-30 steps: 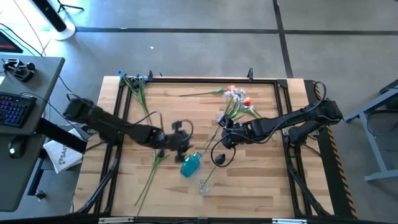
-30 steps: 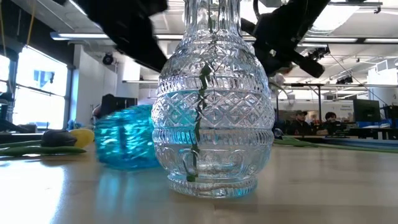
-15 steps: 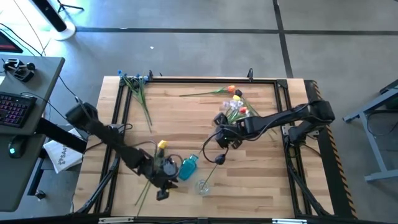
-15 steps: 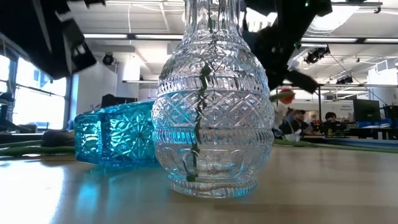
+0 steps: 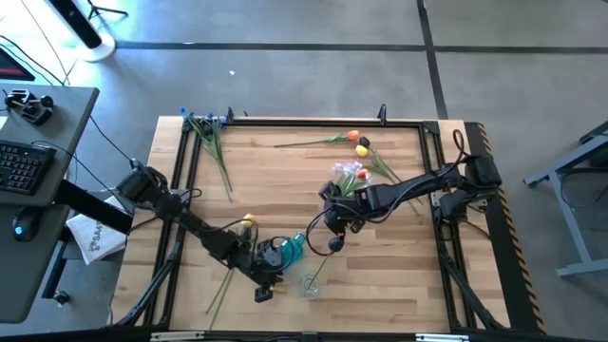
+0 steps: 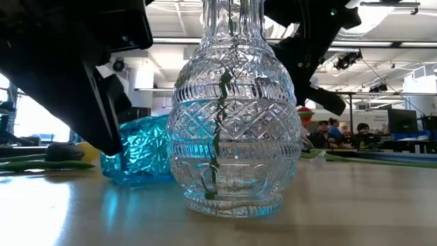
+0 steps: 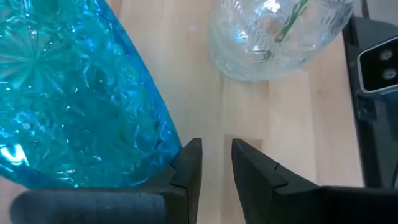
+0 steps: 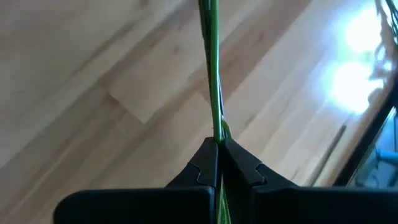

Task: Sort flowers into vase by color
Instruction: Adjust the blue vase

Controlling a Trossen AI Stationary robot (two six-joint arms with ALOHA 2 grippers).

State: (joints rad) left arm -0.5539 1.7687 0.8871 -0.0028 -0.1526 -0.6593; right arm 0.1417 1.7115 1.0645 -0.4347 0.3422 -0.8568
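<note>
L gripper [image 7: 216,163] beside blue vase [image 7: 74,99]; R gripper [image 8: 217,155] pinching stem [image 8: 210,62].

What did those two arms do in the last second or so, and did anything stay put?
The left gripper swung from mid-table down to the front edge beside the blue vase, which shifted and tilted slightly. The right gripper, still clamped on green stems, carried its flower bunch leftward. The clear vase and the blue flowers stayed put.

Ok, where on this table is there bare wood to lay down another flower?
Bare wood lies mid-table between the blue flowers and the tulips, and in the near right corner beyond the clear vase. It is crowded around the blue vase, where the left gripper and right gripper work.
</note>
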